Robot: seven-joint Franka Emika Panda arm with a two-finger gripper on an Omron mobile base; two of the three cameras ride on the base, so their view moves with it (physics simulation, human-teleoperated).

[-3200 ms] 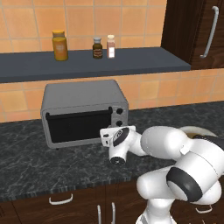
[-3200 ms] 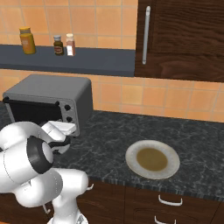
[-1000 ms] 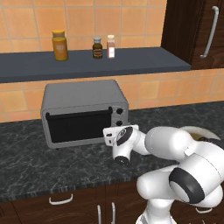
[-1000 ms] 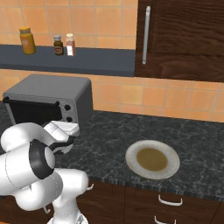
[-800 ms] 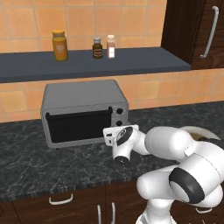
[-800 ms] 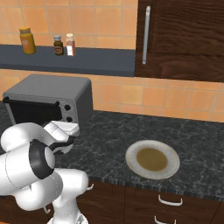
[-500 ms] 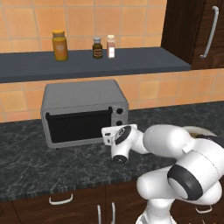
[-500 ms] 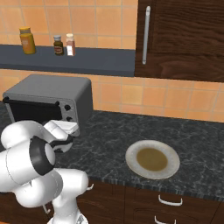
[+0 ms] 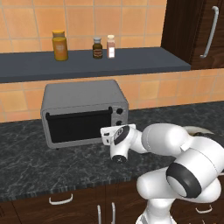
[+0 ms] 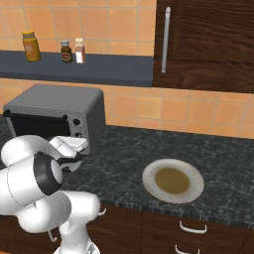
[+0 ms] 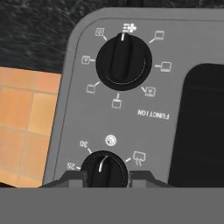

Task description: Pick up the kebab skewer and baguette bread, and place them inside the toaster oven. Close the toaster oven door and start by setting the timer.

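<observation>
The grey toaster oven [image 9: 83, 98] stands on the dark counter with its door [image 9: 78, 127] up and closed; its glass is dark. The kebab skewer and the baguette bread are hidden from sight. My gripper [image 11: 105, 178] is at the oven's right-hand knob panel [image 9: 118, 117]. In the hand view, which is rolled upside down, a small black knob [image 11: 104, 169] marked with numbers sits between my two fingertips [image 11: 72, 177], and they press on both its sides. The larger function knob [image 11: 123, 62] is apart from them. My hand [image 10: 74, 145] is also in the right base view, at the oven's front corner.
A round plate [image 10: 194, 192] with a brown centre lies on the counter to the right. A shelf [image 9: 131, 59] above the oven carries an orange jar [image 9: 59, 45] and two small bottles [image 9: 98, 47]. A dark cabinet [image 10: 208, 39] hangs at the right.
The fingers have closed in onto the knob. The hand has edged slightly left toward the oven's panel. The oven, door and plate have not moved.
</observation>
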